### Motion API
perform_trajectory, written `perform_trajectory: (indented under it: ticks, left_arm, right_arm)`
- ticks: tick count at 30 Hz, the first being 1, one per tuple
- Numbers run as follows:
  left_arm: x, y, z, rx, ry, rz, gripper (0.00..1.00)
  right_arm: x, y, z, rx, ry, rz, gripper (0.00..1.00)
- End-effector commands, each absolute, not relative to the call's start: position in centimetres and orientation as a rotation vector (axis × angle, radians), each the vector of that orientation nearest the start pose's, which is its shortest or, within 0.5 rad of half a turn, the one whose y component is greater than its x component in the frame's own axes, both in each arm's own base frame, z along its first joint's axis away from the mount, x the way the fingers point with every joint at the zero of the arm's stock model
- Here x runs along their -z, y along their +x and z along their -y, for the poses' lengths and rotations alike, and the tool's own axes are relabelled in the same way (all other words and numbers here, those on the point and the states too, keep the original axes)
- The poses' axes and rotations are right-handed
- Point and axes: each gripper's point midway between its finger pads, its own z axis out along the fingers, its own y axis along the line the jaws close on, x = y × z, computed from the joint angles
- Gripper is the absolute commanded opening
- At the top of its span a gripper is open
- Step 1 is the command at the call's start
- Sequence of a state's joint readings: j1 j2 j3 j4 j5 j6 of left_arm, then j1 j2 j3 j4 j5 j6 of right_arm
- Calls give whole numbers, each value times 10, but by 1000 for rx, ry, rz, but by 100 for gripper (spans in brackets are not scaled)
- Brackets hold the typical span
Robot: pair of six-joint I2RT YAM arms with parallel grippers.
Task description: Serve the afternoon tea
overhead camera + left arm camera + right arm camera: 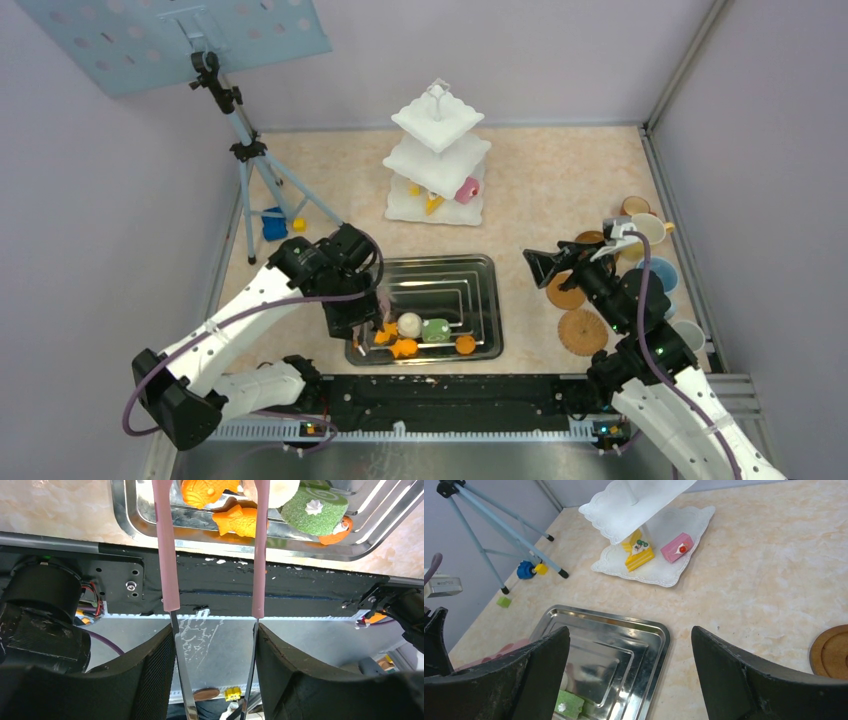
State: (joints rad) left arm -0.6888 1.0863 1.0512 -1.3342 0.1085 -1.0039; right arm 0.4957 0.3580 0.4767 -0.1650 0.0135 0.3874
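Steel tray sits near centre, just beyond the arm bases. All the loose pastries crowd its near edge: two orange fish, a cream ball, a green swirl roll, and an orange round furthest right. The far part of the tray holds nothing.

Left gripper hangs over the tray's near-left corner, clamped on the steel shanks of the pink tongs. The tong arms stand apart and reach toward the fish and the ball. Their tips are cut off by the wrist view's edge, so I cannot tell whether they touch anything.

Handling, my judgement: the toy pieces are light and fairly stiff, and none looks fragile.
- The ball will likely roll or squirt out of the tongs, so take it across its widest part.
- The fish are flat and are best pinched across the narrow body.
- The roll is best gripped on its straight sides.

Right gripper hovers right of the tray, jaws wide apart and empty.

Just beyond it to the right lie round brown coasters, bare. The mugs huddle along the right edge. I cannot tell what is in them.

Far centre stands the white three-tier stand. Its bottom tier carries a yellow wedge and a pink slice. Nothing shows on the upper tiers.
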Motion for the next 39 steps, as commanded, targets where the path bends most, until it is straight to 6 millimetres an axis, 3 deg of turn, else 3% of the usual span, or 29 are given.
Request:
perform_trajectory:
  ticks: [1, 21, 39]
  left_arm:
    - [-158, 99, 159, 426, -496, -3021, 62]
    - [-136, 104, 168, 423, -458, -3061, 64]
    - [-117, 112, 163, 256, -320, -3140, 54]
  right_arm:
    - [-254, 218, -135, -681, -79, -1622, 90]
    - [-259, 215, -132, -681, -71, -1610, 90]
    - [-254, 216, -130, -674, -57, -1620, 90]
